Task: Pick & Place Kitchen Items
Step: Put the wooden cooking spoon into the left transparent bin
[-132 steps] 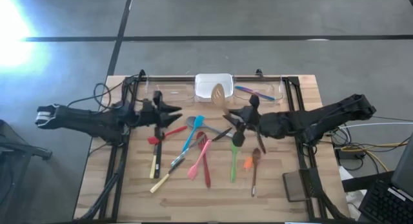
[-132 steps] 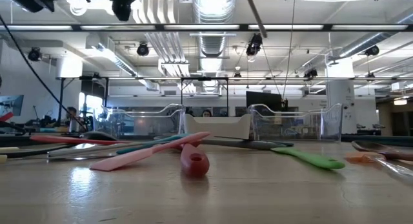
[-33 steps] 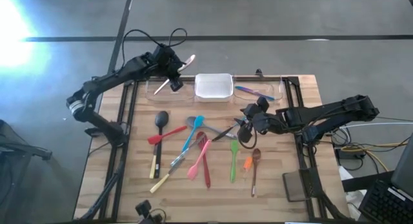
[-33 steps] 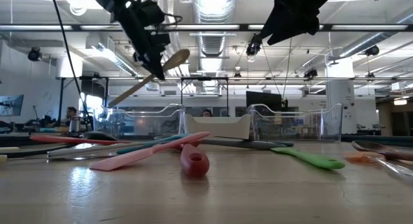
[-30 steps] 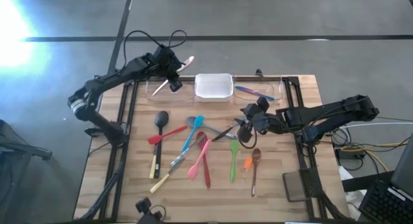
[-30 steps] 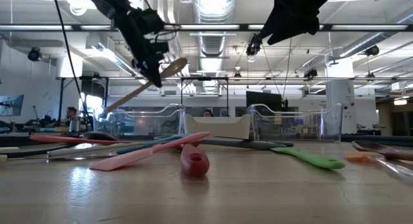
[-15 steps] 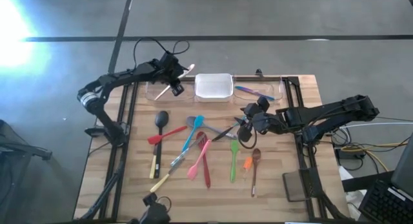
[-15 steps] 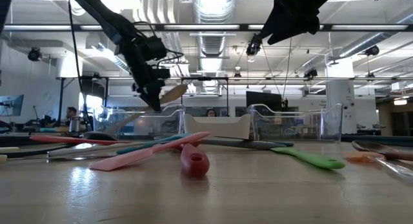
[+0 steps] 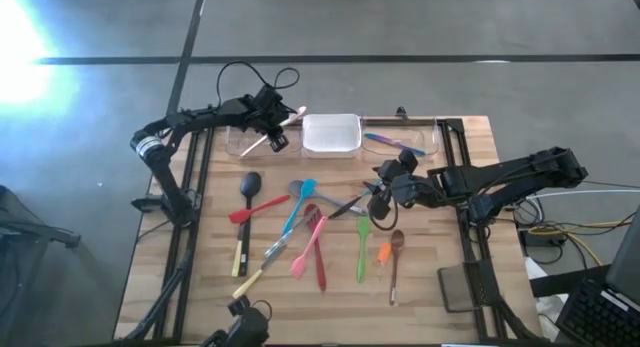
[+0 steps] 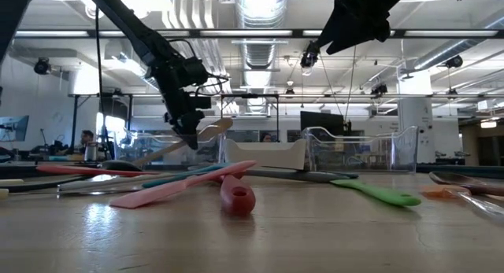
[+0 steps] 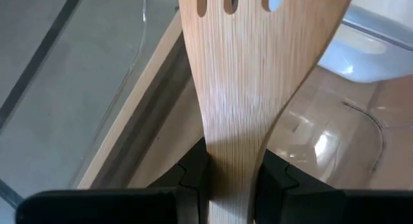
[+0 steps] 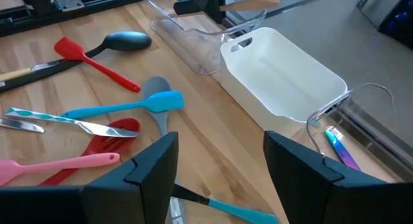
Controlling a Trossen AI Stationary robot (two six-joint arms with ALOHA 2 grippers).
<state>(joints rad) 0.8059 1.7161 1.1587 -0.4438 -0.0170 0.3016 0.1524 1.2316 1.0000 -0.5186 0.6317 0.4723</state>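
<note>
My left gripper [image 9: 271, 133] is shut on a wooden slotted spatula [image 9: 285, 122] above the left clear tray [image 9: 243, 144] at the table's far edge. In the low view the spatula's blade [image 10: 214, 128] points toward the white tray [image 10: 266, 155]. Its handle end [image 10: 148, 157] dips toward the clear tray. My right gripper [image 12: 219, 179] hovers open over the table's middle right, with nothing between its fingers. On the table lie a black ladle [image 9: 247, 185], a red spatula [image 9: 256, 208], a blue spatula [image 9: 298, 201], a pink spatula [image 9: 308, 245], a green spoon [image 9: 362, 249] and a wooden spoon [image 9: 395, 255]. My left gripper pinches the spatula where the blade narrows into the handle [image 11: 231, 161], one finger [image 11: 193, 175] on each narrow edge. The fingers lie across it and come slanting down from the table's left. The spatula is lifted clear and tilted, blade end higher, handle end lower over the clear tray.
The white tray [image 9: 331, 133] stands at the middle of the far edge. A second clear tray [image 9: 400, 142] beside it on the right holds purple and blue utensils. Knives [image 9: 262, 265] lie among the loose utensils. A dark pad [image 9: 458, 287] lies at the near right.
My left gripper has come down with the wooden spatula toward the left clear tray, its arm stretching farther out. The spatula has kept its tilt, and its handle end now sits low at the tray. The grip has closed.
</note>
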